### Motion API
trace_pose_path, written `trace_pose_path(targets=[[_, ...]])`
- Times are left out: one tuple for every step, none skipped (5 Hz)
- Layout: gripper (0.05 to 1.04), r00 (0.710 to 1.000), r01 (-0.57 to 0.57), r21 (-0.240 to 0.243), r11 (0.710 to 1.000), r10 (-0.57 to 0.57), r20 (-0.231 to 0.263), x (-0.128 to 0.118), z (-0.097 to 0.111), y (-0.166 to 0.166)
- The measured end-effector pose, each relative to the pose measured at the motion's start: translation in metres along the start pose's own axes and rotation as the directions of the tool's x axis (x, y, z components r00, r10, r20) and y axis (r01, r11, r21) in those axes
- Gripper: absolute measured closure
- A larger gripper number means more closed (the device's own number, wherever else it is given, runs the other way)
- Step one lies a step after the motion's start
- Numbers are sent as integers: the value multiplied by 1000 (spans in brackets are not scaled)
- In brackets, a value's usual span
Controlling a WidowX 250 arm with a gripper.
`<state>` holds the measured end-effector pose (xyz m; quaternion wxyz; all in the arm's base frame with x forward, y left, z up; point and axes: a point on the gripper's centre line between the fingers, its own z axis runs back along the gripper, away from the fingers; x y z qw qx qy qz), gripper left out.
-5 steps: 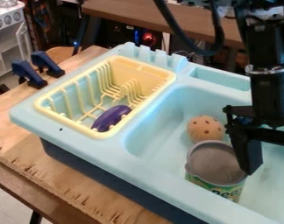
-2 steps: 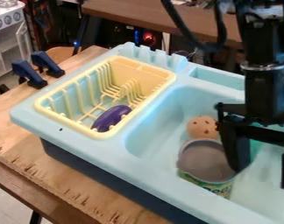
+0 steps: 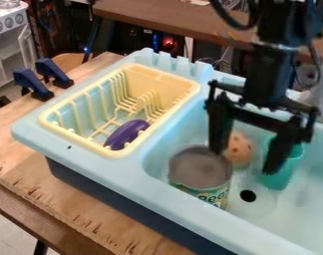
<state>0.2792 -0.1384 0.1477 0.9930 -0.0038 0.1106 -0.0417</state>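
Observation:
The gripper (image 3: 246, 162) hangs over the light blue sink basin with its two fingers spread wide and nothing seen held between them. Its left fingertip overlaps the right rim of a can (image 3: 200, 167) with a grey inside and a printed label; whether they touch I cannot tell. The can stands upright near the basin's left front wall. Behind the fingers lies an orange-brown ball with holes (image 3: 240, 149), partly hidden. A green cup (image 3: 281, 174) stands right of it, partly covered by the right finger.
A yellow dish rack (image 3: 157, 77) sits in the sink unit's left part, holding a purple oval object (image 3: 127, 134). Two dark blue clamps (image 3: 32, 84) stand on the wooden table (image 3: 18, 144) at the left. A dark drain hole (image 3: 248, 195) shows in the basin floor.
The gripper has moved left. The can has shifted left and away from the camera. The green cup and the drain hole have come into clearer view, and the ball sits slightly right.

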Motion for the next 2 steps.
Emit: trace_pose_path(targets=[[78, 1000, -27, 25, 999, 27, -3, 1, 3, 8], [77, 1000, -10, 11, 1000, 10, 24, 5, 3, 5]])
